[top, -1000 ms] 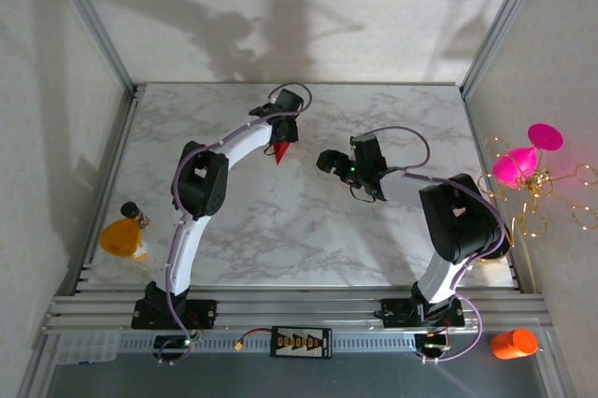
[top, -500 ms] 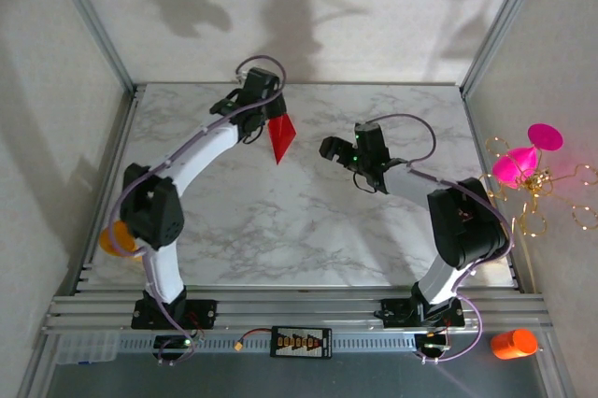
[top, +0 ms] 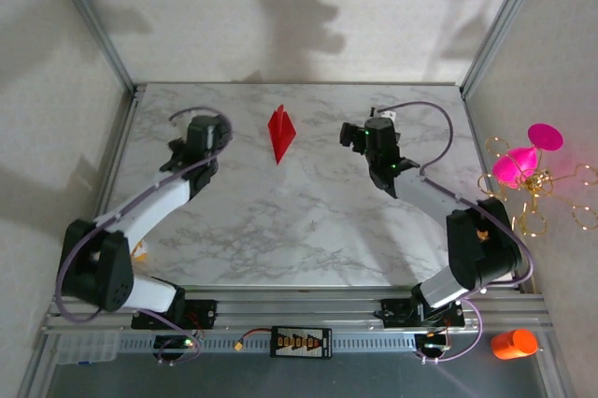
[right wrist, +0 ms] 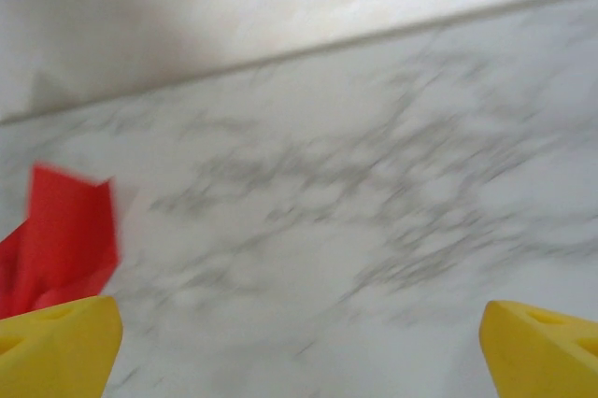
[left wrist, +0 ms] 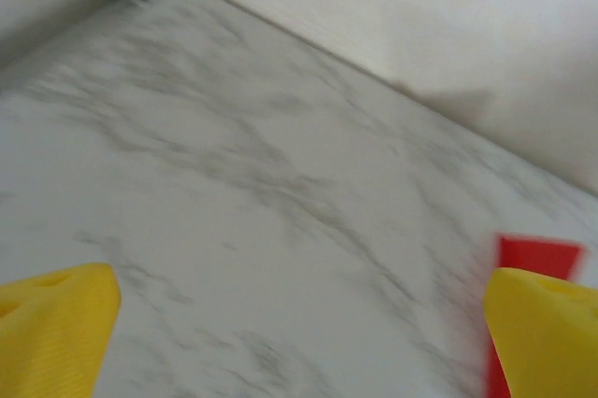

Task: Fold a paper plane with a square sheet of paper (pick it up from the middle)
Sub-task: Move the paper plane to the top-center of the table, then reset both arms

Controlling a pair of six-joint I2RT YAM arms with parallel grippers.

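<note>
Bright, evenly lit overhead view; both wrist views are blurred.

No text, label, brand, number or sign can be read in any of the views (the small black box [top: 301, 343] on the near rail carries a row of tiny pale marks, but they are too small to make out as letters or figures).
</note>
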